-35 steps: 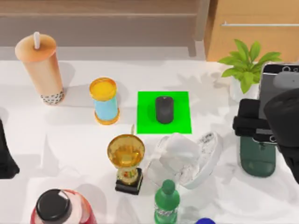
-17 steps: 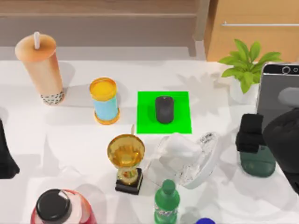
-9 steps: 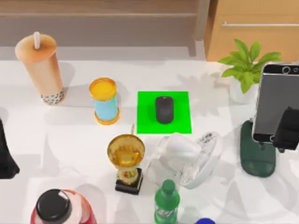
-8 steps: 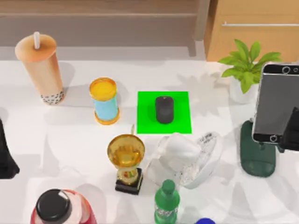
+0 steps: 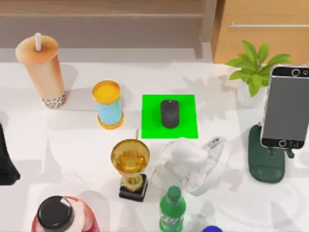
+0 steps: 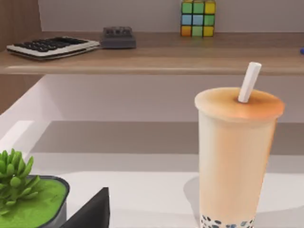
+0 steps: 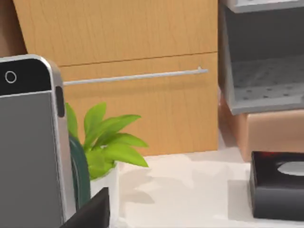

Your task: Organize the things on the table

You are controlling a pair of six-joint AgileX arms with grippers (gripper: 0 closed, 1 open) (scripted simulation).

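White table (image 5: 72, 140) holds lots of stuff. Near the middle, the mouse (image 5: 169, 113) sits on the green mat (image 5: 186, 128). At the right, the phone (image 5: 286, 113) now stands alone on its dark stand (image 5: 265, 166). The right gripper (image 7: 90, 211) has let go and backed off, so that job looks done. Farther back at the left, the cup (image 5: 42, 67) waits, with the left arm (image 5: 5, 162) parked at the table's left edge. I cannot tell if either gripper is open or shut. I see no words to read.

1. Smartphone (image 5: 286, 107): its right side is cut by the top view's edge, and its stand (image 5: 265, 162) is partly hidden behind it.
2. Red bottle (image 5: 63, 216): cut off at the bottom edge.
3. Bubble-tea cup (image 6: 237, 156): base cut off in the left wrist view.
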